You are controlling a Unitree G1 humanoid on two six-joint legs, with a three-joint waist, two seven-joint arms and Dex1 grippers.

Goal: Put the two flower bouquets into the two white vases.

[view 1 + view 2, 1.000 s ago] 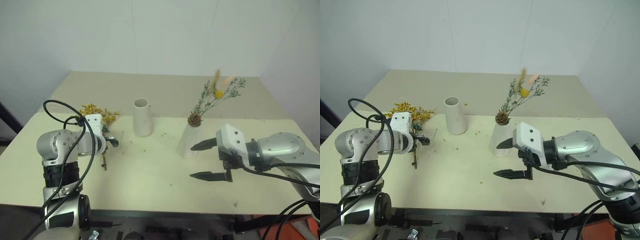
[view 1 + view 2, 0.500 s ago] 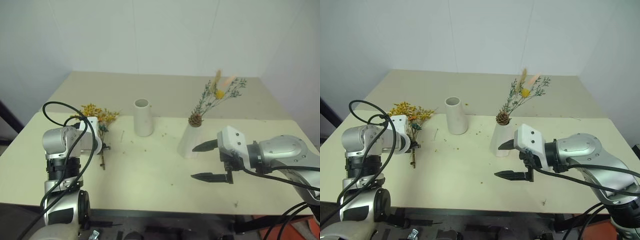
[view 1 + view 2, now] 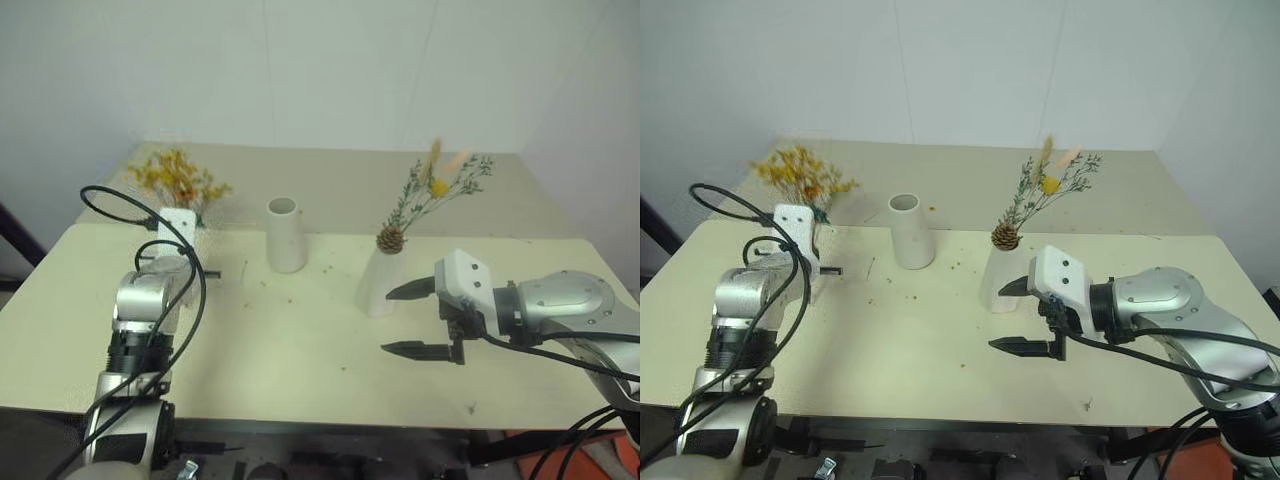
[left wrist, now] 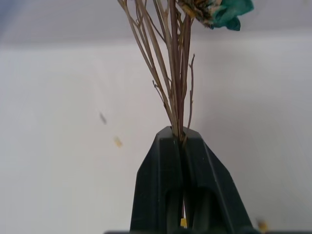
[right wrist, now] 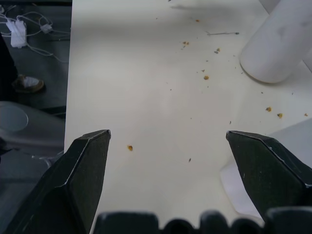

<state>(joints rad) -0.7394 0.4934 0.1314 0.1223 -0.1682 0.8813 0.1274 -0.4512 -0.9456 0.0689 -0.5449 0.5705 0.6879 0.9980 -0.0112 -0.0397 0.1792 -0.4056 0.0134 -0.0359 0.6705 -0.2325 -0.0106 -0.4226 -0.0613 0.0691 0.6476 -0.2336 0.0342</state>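
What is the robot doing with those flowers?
It is putting flowers into vases. Its left hand is shut on the brown stems of the yellow flower bunch and holds it up above the table. The straight white vase is empty. The green sprig bunch with the pine cone already stands in the cone-shaped vase. The right hand hangs open beside that vase.

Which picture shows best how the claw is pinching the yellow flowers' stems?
The left wrist view: the left claw is shut tight on the thin brown stems of the yellow flowers. The two eye views show the blossoms lifted above the table, but the arm hides the pinch.
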